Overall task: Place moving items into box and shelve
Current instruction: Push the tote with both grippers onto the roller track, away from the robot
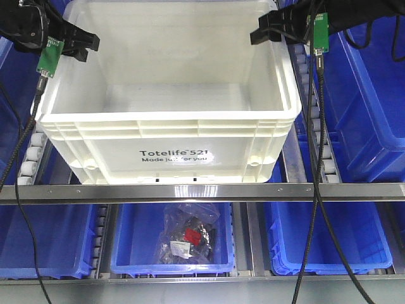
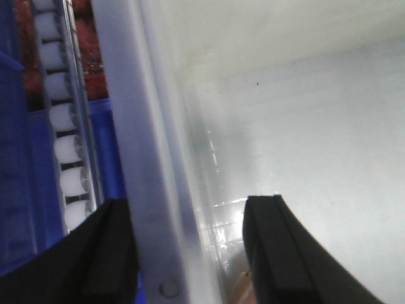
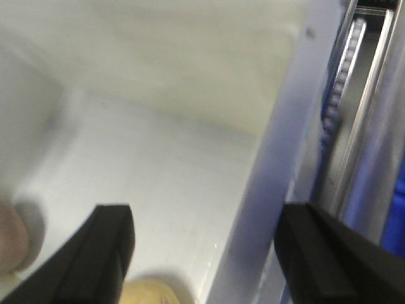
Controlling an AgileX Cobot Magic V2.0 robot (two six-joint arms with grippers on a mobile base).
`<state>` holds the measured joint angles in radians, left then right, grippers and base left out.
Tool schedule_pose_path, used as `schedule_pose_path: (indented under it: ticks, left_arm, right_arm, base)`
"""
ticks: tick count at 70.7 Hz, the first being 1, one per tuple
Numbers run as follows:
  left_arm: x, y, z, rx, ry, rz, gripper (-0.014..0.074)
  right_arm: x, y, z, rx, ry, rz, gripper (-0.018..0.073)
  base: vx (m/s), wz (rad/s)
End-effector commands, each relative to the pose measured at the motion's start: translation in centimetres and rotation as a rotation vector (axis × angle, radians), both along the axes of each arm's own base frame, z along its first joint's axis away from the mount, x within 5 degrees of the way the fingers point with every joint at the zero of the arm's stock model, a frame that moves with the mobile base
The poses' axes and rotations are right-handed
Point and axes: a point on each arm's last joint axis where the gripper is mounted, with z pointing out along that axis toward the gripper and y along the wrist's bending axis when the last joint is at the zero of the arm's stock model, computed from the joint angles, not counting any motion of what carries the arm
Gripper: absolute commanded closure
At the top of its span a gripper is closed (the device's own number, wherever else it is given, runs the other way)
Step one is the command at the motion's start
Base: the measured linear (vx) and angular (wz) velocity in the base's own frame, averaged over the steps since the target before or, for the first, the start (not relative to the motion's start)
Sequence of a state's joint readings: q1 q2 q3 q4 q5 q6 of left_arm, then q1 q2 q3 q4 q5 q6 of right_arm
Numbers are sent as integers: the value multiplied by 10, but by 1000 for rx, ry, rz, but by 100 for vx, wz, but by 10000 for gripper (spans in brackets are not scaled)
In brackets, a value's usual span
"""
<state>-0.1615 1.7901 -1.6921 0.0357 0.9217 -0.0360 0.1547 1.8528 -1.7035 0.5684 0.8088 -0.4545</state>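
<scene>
A white box (image 1: 171,136) marked "Totelife" stands on the roller shelf. My left gripper (image 1: 79,44) is open and straddles the box's left wall near its far corner; in the left wrist view (image 2: 190,202) the rim (image 2: 133,126) runs between the two fingers. My right gripper (image 1: 272,31) is open and straddles the right wall; in the right wrist view (image 3: 205,212) the rim (image 3: 285,126) passes between the fingers. On the box floor lie a yellowish rounded item (image 3: 149,292) and a pinkish item (image 3: 9,244), both cut off by the frame edge.
White rollers (image 1: 28,158) run along both sides of the box. A metal rail (image 1: 202,190) crosses below it. Blue bins stand on the lower level; the middle one holds a clear bag of small parts (image 1: 186,237). A large blue bin (image 1: 370,95) stands at the right.
</scene>
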Motion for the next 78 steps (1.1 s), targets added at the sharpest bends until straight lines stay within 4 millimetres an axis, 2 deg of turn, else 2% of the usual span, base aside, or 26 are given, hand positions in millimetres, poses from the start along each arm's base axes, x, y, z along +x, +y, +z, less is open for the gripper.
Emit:
schedule_pose_path:
  ticks: [1, 26, 46, 65, 78]
  left_arm:
    - [-9, -5, 44, -45, -192, -19, 131]
    - [-9, -3, 45, -11, -199, -13, 131]
    - [-8, 1, 49, -14, -215, 51, 131]
    - [-11, 2, 56, -26, -198, 69, 131]
    - [-12, 2, 54, -20, -177, 71, 131]
  right_arm:
    - [-11, 4, 52, 90, -184, -29, 32]
    - [-9, -6, 46, -96, -211, -22, 33]
    - [-9, -6, 48, -88, -229, -33, 33]
    - [-19, -9, 68, -60, -283, -62, 33]
    - [-22, -6, 73, 7, -274, -63, 33]
  base:
    - [0, 0]
    - [0, 0]
    - [0, 0]
    - [0, 0]
    - [0, 0]
